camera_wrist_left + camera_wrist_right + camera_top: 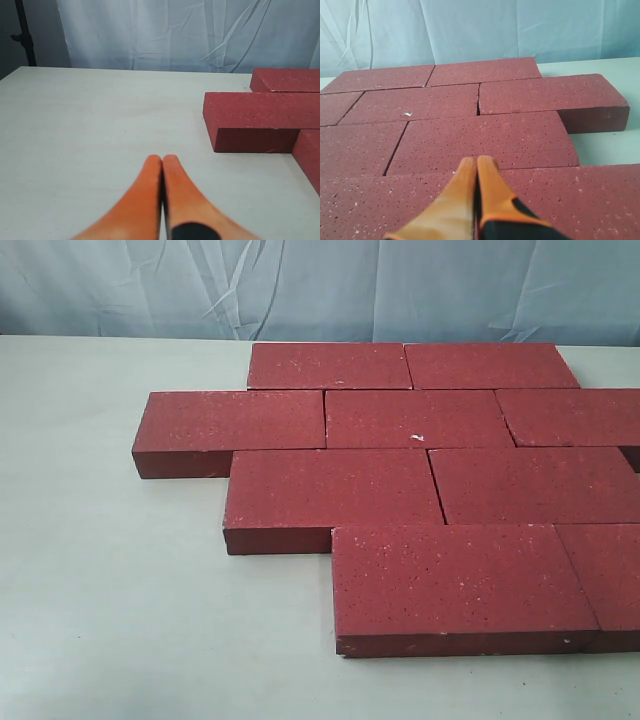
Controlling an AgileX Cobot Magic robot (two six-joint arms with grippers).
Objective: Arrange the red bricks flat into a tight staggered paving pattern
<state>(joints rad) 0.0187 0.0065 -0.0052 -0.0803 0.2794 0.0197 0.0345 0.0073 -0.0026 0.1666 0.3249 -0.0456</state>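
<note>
Lying flat on the pale matte table (120, 620), the dark-red rectangular paving bricks (400, 470) make four staggered rows, side touching side, with only thin seams. Their surface is matte and grainy with fine pale speckles. One brick in the second row from the far side has a small white chip (418, 437). The left gripper (162, 161) has its smooth orange fingers pressed together on nothing and hangs over bare table beside the bricks. The right gripper (476, 162), likewise closed and empty, hangs over the bricks.
</note>
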